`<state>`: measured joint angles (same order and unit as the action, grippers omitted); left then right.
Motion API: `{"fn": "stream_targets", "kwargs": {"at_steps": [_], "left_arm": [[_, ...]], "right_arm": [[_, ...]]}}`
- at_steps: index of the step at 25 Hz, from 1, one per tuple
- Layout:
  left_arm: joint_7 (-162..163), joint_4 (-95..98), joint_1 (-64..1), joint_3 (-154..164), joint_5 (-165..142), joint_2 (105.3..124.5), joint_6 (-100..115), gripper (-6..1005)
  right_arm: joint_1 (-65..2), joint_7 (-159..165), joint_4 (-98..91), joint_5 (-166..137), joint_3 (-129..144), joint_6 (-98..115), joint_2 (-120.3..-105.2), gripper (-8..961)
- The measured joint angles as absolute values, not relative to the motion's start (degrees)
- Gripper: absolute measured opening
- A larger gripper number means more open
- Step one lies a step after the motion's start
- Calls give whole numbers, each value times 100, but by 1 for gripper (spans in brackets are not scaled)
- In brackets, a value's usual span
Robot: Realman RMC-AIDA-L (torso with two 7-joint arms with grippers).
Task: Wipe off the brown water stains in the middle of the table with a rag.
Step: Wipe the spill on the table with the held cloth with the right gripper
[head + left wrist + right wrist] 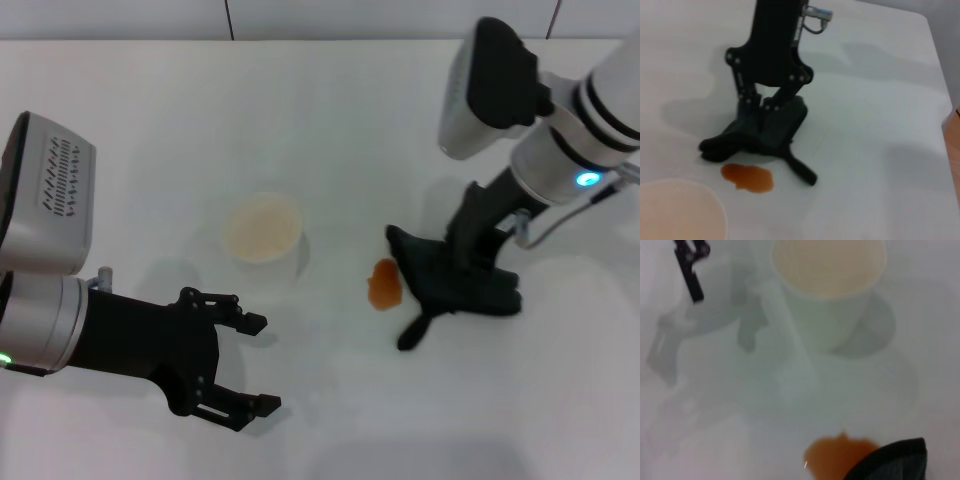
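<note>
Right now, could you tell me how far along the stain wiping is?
Done: the right gripper is shut on the rag, which lies on the table. In hand: the rag's edge touches the stain. Left: the stain is unwiped. The left gripper waits open.

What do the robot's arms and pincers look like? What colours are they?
Both arms are white and silver tubes with black ends. The left pincer is black, with two thin jointed fingers. Its arm has a grey box with slotted vents and a small green light. The right pincer is black too, its arm has black bands, a blue glowing light and a thin grey cable.
</note>
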<state>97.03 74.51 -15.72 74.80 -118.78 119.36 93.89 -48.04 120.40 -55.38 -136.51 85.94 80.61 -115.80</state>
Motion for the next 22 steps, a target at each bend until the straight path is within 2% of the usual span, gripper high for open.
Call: {"fn": "stream_targets", "kwargs": {"at_steps": [6,22], "left_arm": [[9679,7427,-1574,7477,-11871,11935,9342,895],[9587,7410,-1540,7476,-11854,11935,9263,895]], "right_arm": [[-5049,11926,-5344,-13185,9113,7548,-11598,81],[-5141,11448,-5258,-12046,10080,7472,-11588,80]]}}
